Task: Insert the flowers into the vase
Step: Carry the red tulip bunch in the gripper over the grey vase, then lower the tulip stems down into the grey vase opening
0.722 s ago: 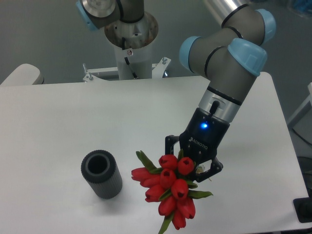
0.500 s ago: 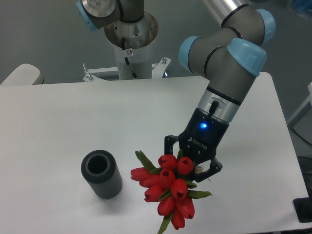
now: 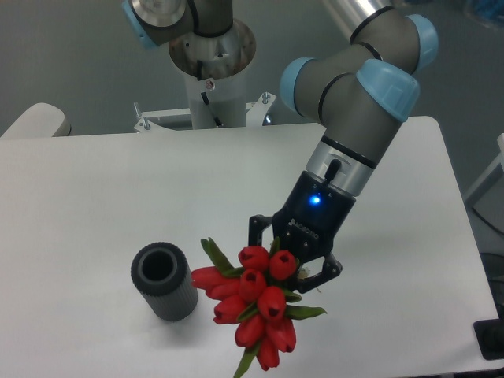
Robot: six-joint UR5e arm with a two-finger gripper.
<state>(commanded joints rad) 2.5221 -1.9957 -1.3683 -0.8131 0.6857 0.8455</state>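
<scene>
Camera view: tool point(image 3: 293, 266) clamped around flowers point(image 3: 253, 303), beside vase point(image 3: 164, 281).

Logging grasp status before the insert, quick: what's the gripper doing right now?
Gripper: shut on the flowers, held beside the vase, not yet in it.

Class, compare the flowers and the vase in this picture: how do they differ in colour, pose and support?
Colour: the flowers are red buds with green leaves; the vase is plain dark grey.
Pose: the flowers tilt, buds toward the camera; the vase stands upright, its opening empty.
Support: the gripper holds the flowers above the table; the vase rests on it, untouched.
Both sit at the table's front.
</scene>
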